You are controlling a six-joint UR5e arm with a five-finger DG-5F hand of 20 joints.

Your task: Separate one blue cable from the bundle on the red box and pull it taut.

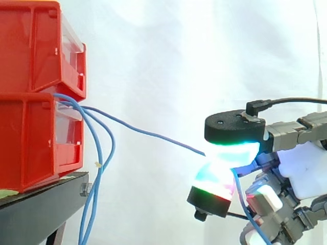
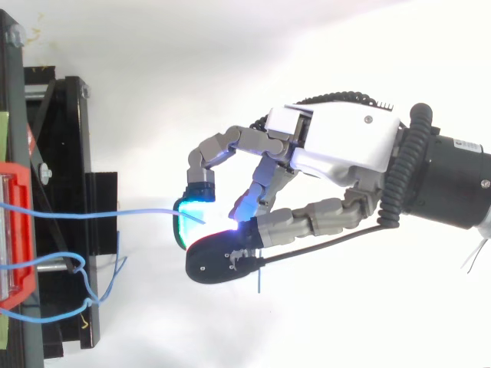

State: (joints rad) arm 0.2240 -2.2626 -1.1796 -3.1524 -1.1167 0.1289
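One blue cable point(image 1: 148, 133) runs from the gap between the two stacked red bins point(image 1: 36, 97) out to the right, in a shallow sag, into my hand point(image 2: 337, 149). The hand's glowing fingertips point(image 1: 230, 153) pinch this cable between an upper and a lower pad, well right of the bins. The cable's free end hangs down below the pinch point(image 1: 250, 214). In the top view the same cable point(image 2: 100, 215) stretches across from the bin edge to the pads. The rest of the blue bundle point(image 1: 97, 173) droops in loops beside the bins and hangs past the stand.
The bins stand on a black stand point(image 1: 46, 204) at the left. A white curtain point(image 1: 194, 61) backs the scene. In the top view the stand's black frame point(image 2: 69, 153) lies along the left edge, with loose cable loops point(image 2: 92, 295) over it.
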